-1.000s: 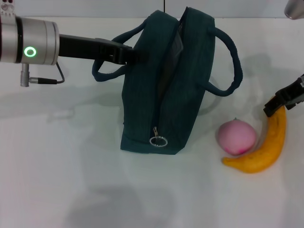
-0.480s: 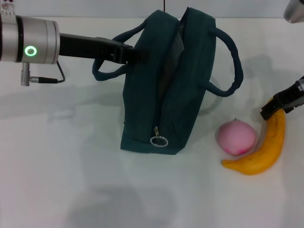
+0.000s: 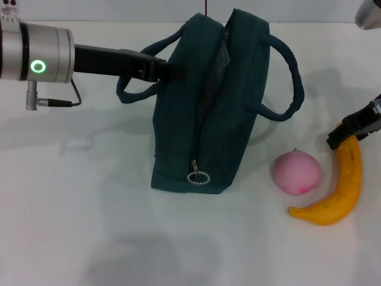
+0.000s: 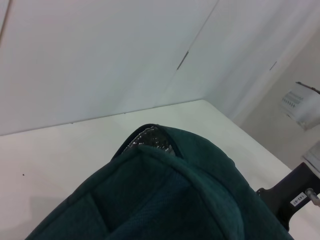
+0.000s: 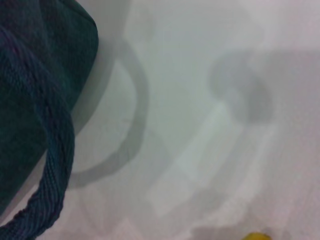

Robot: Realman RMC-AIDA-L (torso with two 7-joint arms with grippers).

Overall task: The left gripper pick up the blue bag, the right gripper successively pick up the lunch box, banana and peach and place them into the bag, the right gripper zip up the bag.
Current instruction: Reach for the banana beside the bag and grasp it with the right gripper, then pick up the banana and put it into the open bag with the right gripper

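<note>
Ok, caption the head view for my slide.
Left hand at the blue bag; right hand on the banana beside the peach.

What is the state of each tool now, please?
Left tool: closed on the blue bag.
Right tool: part open at the banana.

A plain white table [image 3: 71, 196] carries three things: a dark teal-blue bag [image 3: 205, 119] standing upright near the middle, a pink peach [image 3: 296, 172] beside it, and a yellow banana [image 3: 339, 193] just beyond the peach
</note>
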